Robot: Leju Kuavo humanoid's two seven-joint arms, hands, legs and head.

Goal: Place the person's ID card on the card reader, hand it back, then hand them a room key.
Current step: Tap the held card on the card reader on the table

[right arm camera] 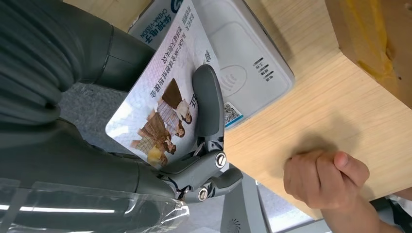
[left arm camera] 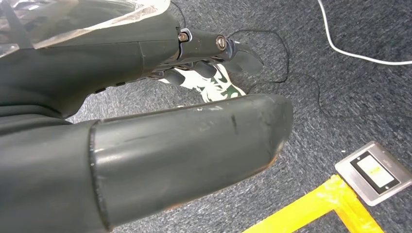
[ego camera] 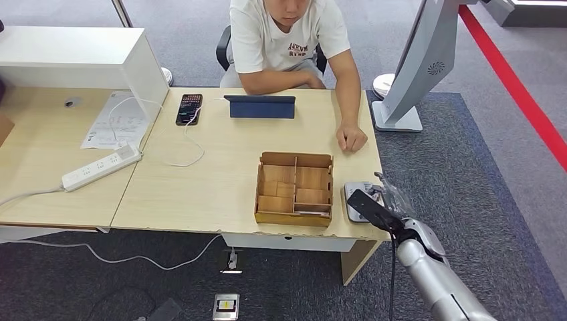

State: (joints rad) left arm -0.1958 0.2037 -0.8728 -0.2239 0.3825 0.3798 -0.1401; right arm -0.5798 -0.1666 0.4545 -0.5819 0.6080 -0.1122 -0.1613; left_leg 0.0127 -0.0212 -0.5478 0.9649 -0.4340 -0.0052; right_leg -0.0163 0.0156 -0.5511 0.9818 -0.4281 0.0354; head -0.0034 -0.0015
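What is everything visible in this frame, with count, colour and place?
ID card: one, white with printed picture, held over the card reader.
Card reader: one, light grey, table's near right corner.
Compartment box: one, brown, beside the reader.
Tablet: one, dark blue, before the person.
Phone: one, black, cabled.
Power strip: one, white, left table.
Paper sheet: one, white, left table.
Person: one, white shirt, seated opposite.
Right hand: dark grey, grips the card.
Left hand: dark grey, above the carpet.

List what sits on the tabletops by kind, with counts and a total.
Phone: 1
Tablet: 1
Power strip: 1
Paper sheet: 1
Divided box: 1
Card reader: 1
Total: 6
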